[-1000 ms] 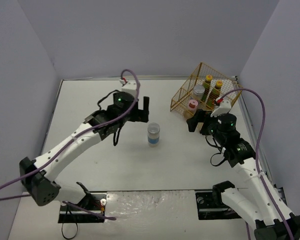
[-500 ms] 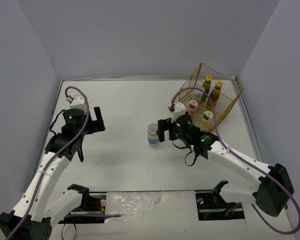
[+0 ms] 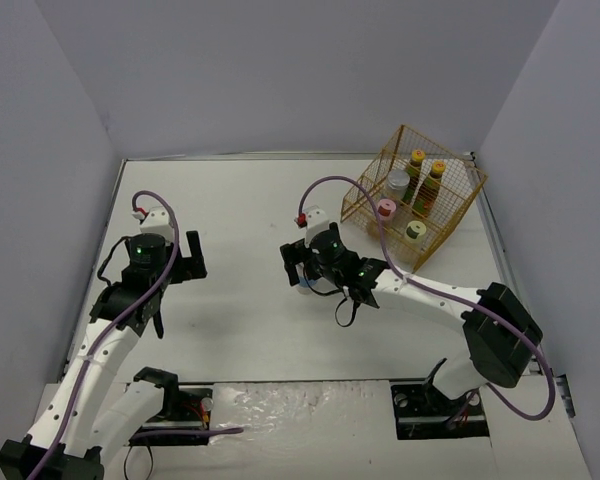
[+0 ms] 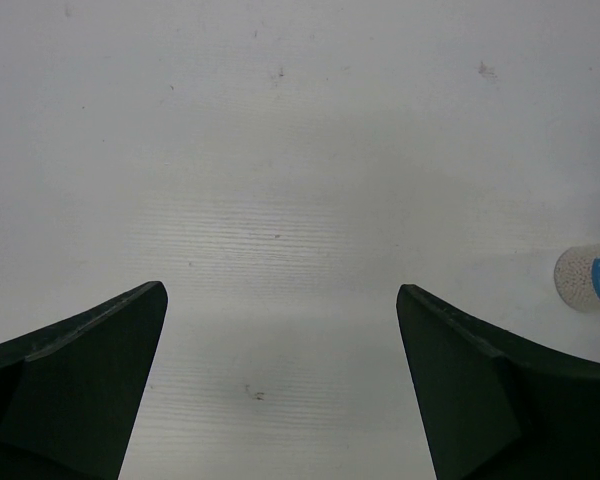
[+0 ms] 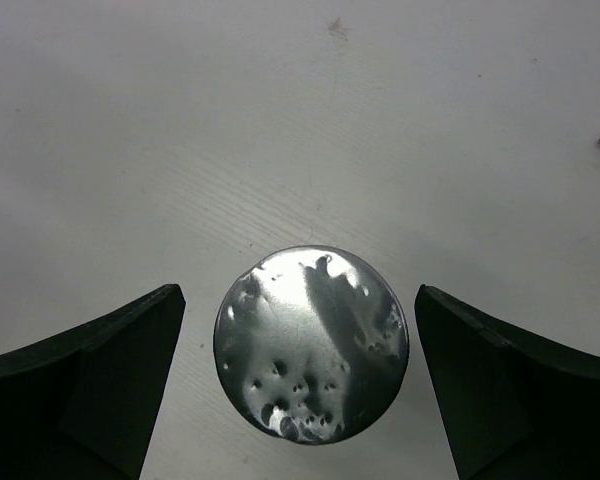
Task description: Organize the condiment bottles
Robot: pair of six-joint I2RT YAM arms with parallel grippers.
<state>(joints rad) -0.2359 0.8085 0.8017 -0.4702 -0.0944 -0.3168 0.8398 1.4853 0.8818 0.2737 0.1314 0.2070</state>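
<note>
Right wrist view looks down on the silver-lidded jar [image 5: 311,343], upright near the middle of the worktop [image 5: 130,120], with the right pincer [image 5: 295,295] spread wide either side, touching nothing. It seems best to lower squarely, lid centred, and close evenly on the body. The left pincer [image 4: 280,290], also apart, hovers near the left edge.

White matte worktop [image 3: 250,330], marked by a few small dark specks and fine parallel lines in the wrist views, closed in at left, back and right by plain pale lilac walls [image 3: 280,70]. Yellow wire basket [image 3: 460,215] at the far right corner of it, turned corner-on to the near edge, close to the right wall and the back one. Glossy crinkled strip [image 3: 300,400] along the near edge, midway across.
</note>
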